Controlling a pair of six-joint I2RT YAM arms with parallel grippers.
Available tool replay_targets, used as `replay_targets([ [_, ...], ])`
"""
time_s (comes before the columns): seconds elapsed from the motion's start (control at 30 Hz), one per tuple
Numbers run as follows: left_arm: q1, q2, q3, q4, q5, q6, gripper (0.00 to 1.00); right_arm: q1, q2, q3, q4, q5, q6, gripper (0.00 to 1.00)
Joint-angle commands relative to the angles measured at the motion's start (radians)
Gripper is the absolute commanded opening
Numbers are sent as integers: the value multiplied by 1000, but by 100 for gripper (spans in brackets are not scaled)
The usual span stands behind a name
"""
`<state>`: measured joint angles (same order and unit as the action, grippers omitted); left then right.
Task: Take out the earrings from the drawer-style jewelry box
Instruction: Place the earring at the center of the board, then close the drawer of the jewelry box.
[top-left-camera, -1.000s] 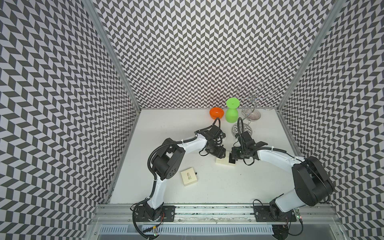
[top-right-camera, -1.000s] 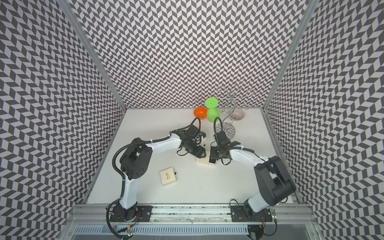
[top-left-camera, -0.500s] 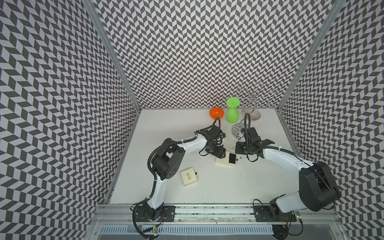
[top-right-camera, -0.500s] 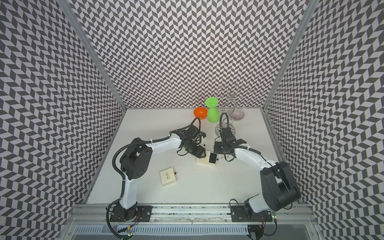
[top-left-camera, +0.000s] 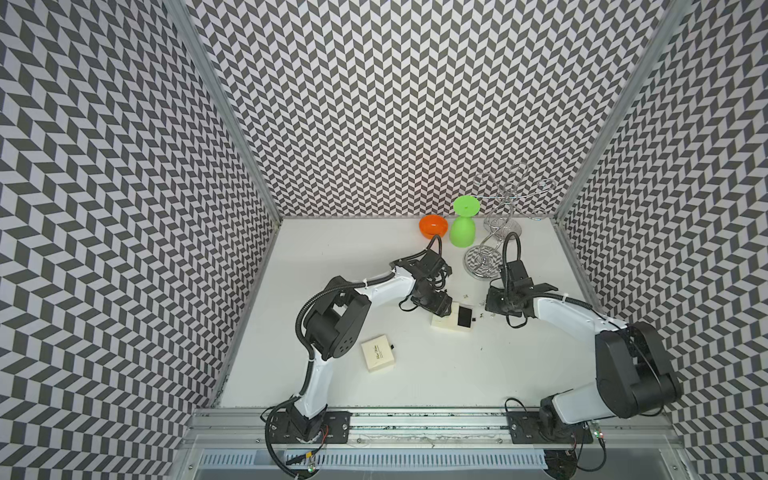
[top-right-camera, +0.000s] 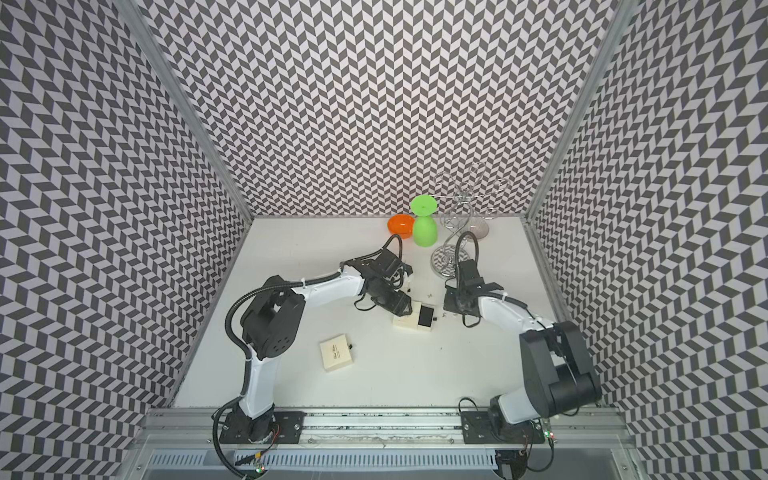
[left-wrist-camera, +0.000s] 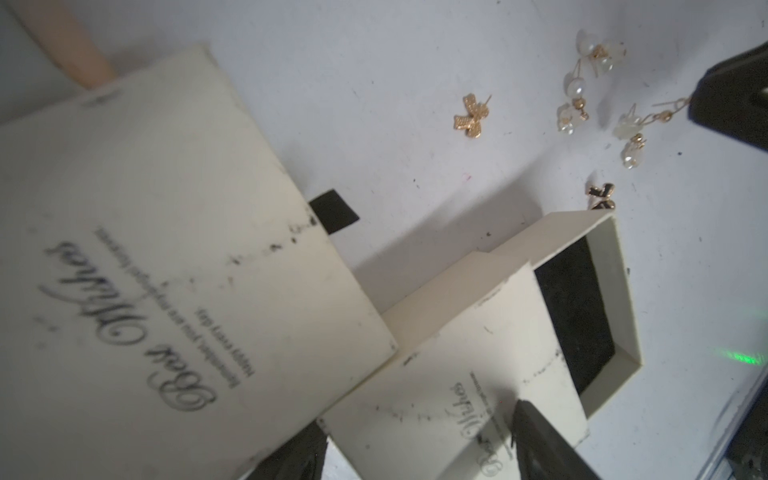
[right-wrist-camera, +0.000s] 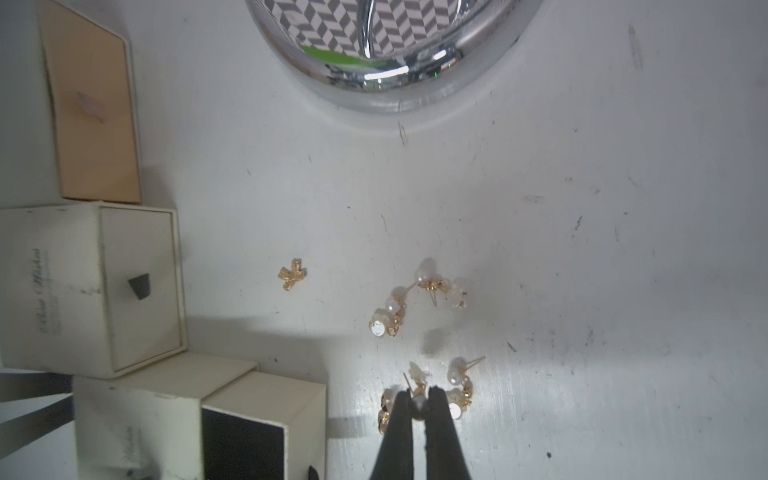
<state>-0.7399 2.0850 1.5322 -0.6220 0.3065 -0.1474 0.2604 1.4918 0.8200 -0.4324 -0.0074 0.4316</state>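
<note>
Pearl-and-gold earrings (right-wrist-camera: 392, 318) lie scattered on the table (right-wrist-camera: 582, 249) beside the open drawer (right-wrist-camera: 243, 449), one pinched in the closed right gripper (right-wrist-camera: 417, 399), which should release it gently while the left gripper (left-wrist-camera: 413, 424), clamped on the box (left-wrist-camera: 449, 365), holds it steady.

The left gripper (left-wrist-camera: 415, 457) shows only as two dark fingers (left-wrist-camera: 544, 444). One tip lies over the printed top of the jewelry box (left-wrist-camera: 449, 374) and the other sits by its opposite edge; whether they clamp it cannot be told. The box's drawer (left-wrist-camera: 615, 291) stands pulled out to the right, its black lining showing. A closed cream box (left-wrist-camera: 166, 249) with a black pull tab (left-wrist-camera: 334, 216) touches it on the far side, blurred, and a peach edge (left-wrist-camera: 70, 45) shows beyond.

On the white table (left-wrist-camera: 415, 62) to the right lie the earrings (left-wrist-camera: 573, 87):
- a gold bow stud (left-wrist-camera: 469, 116)
- a pearl cluster (left-wrist-camera: 598, 52)
- a black bow stud (left-wrist-camera: 600, 197) just beside the drawer's corner
- a pearl drop earring (left-wrist-camera: 629, 126) whose gold chain reaches the tip of the right gripper (left-wrist-camera: 698, 104)
</note>
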Motion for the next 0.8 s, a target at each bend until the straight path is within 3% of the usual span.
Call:
replay_targets([
  [0.0,0,21,16,-29,-42,15,71,0,10,-14,64,-19,19,6],
  [0.33,7,0,5,-18,-11,16,77,2,-46,-42,72,-76,11,21],
  [0.77,8,-28,-3,-12,28,17,76,97,-64,-111,105,-126,33,22],
])
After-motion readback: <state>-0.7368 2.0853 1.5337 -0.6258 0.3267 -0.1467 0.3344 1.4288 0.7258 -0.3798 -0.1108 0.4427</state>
